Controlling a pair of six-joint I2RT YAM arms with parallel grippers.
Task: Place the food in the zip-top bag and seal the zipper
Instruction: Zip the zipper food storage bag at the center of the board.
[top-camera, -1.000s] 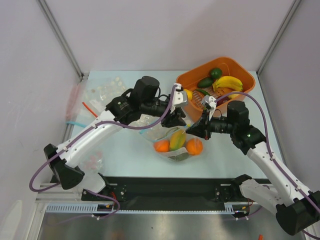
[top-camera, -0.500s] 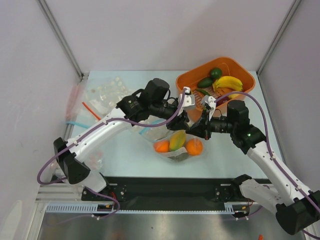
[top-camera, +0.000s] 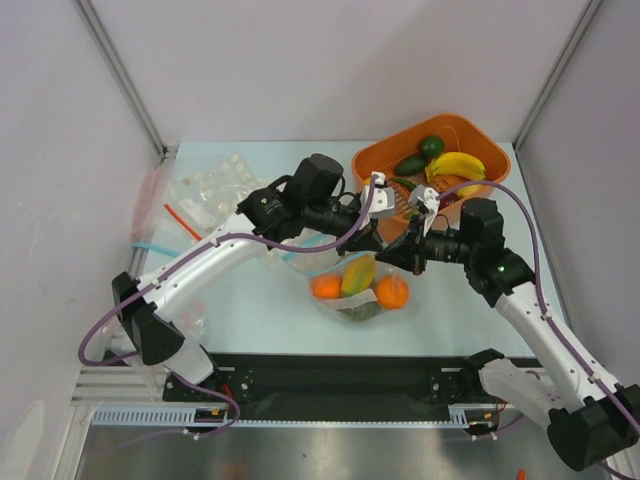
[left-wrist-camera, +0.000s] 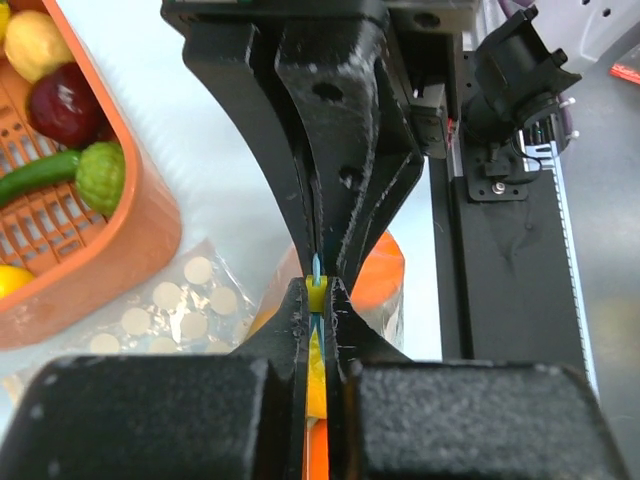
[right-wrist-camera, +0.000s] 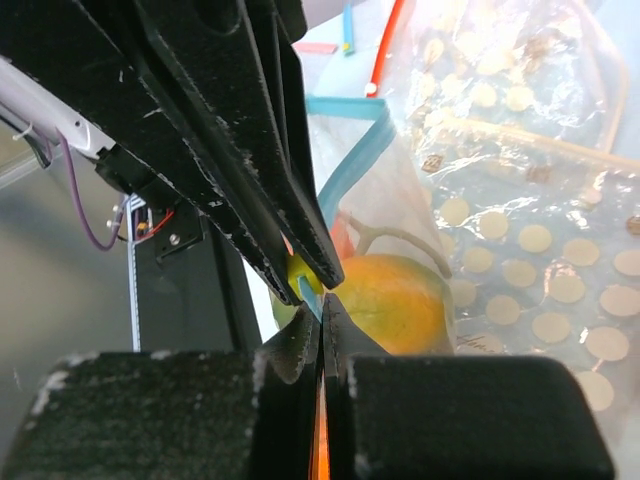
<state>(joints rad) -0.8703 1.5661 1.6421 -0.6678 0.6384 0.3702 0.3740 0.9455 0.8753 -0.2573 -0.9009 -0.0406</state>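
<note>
The zip-top bag (top-camera: 355, 290) lies at the table's middle with two oranges (top-camera: 392, 291), a mango (top-camera: 357, 276) and a green piece inside. My left gripper (top-camera: 378, 243) is shut on the zipper's light-blue strip at a small yellow slider (left-wrist-camera: 318, 292). My right gripper (top-camera: 392, 258) is shut on the same strip, tip to tip with the left one. In the right wrist view my right gripper (right-wrist-camera: 322, 305) pinches the strip beside the mango (right-wrist-camera: 395, 300), and the zipper (right-wrist-camera: 350, 150) curves away behind the left fingers (right-wrist-camera: 250, 180). In the left wrist view my left gripper (left-wrist-camera: 317, 295) meets the right fingers (left-wrist-camera: 340, 150).
An orange basket (top-camera: 470, 135) at the back right holds bananas (top-camera: 455, 165), an avocado (top-camera: 410, 164) and other toy food. Clear dotted bags (top-camera: 215, 185) lie at the back left, with a red strip (top-camera: 178, 220) and a blue strip (top-camera: 150, 245) near the left edge.
My left gripper has closed on the bag's strip beside the right gripper. The right gripper has shifted slightly up and right, and the bag moved a little with it.
</note>
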